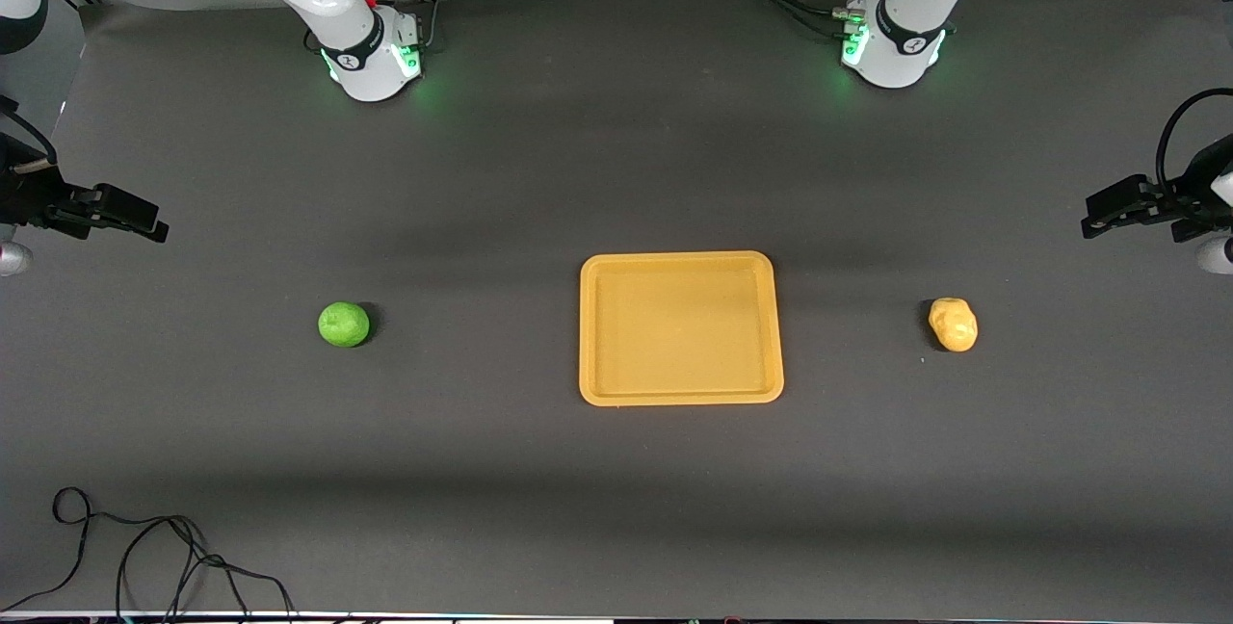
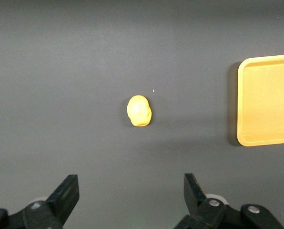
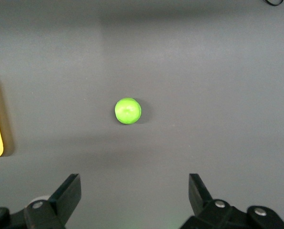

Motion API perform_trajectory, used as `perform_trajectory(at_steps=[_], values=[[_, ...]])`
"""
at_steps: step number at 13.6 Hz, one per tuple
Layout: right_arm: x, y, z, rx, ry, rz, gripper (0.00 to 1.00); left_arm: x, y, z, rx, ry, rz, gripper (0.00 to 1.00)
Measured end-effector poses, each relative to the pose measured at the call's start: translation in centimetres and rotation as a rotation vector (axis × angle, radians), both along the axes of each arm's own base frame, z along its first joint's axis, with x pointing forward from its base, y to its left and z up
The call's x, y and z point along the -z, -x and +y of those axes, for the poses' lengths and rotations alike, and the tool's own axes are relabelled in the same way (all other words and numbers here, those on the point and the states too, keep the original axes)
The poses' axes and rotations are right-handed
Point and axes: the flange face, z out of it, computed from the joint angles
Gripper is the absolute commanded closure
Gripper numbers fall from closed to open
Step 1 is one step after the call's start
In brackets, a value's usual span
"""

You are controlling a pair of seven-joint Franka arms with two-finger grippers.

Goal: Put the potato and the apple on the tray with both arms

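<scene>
Currently your tray [image 1: 680, 399] sits mid-table, bare, with the apple [image 1: 344, 325] toward the right arm's end and the potato [image 1: 953, 325] toward the left arm's. Left gripper [image 2: 131, 200] and right gripper [image 3: 135, 200] hang spread, each above its fruit. No legible writing.

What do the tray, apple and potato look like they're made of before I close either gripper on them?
Tray: likely moulded plastic, matte orange-yellow, uniform colour, rounded corners, low rim. Apple: smooth bright green skin with slight sheen; real or plastic, unclear. Potato: knobbly yellow-tan, evenly coloured, so possibly a plastic replica. Left gripper and right gripper are open over the table.
</scene>
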Motion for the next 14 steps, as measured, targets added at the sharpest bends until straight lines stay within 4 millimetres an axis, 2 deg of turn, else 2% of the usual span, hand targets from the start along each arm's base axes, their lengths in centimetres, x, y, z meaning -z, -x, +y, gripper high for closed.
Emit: perform_trajectory(at_steps=[8,14], values=[[-0.2,0.0,0.0,-0.001,0.0,-0.005,0.0,0.1,0.0,0.0,-0.001,0.0,0.002,0.02],[-0.2,0.0,0.1,-0.001,0.0,-0.005,0.0,1.1,-0.5,0.0,-0.001,0.0,0.013,0.02]])
